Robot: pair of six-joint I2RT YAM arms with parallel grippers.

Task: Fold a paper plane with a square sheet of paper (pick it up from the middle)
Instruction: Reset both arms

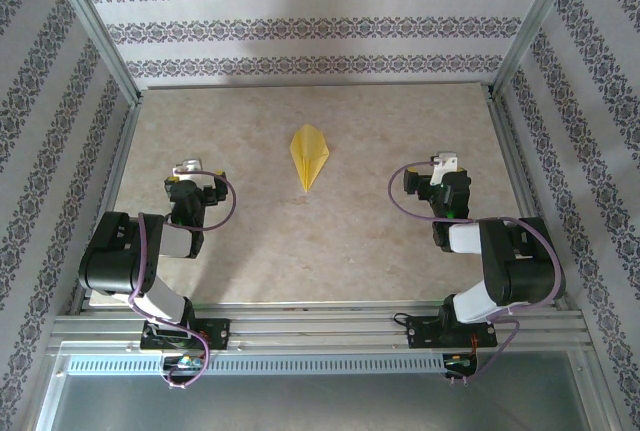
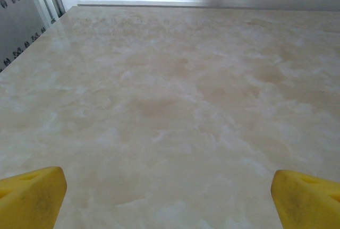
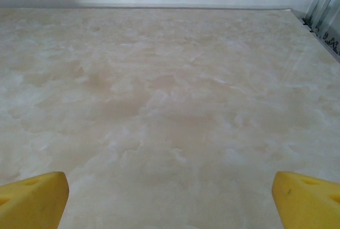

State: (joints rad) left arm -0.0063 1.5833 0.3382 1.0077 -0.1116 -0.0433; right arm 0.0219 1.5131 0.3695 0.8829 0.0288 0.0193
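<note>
Noting left gripper [image 2: 170, 201], right gripper [image 3: 170, 200] gaping wide, empty. Judging paper plane [image 1: 309, 155], upper centre, light, flimsy; favouring gentle centre-crease pinch.

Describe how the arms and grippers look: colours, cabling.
Black housings with white link segments on the left arm and right arm, a purple cable looped along each. Blunt yellow fingers on the left gripper and right gripper.

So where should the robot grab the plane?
Probably the middle of the plane, along its centre crease, coming straight down from above. It looks flat on the table, with its sharp tip toward the near edge, so the sides offer little. The crease likely gives something to pinch.
</note>
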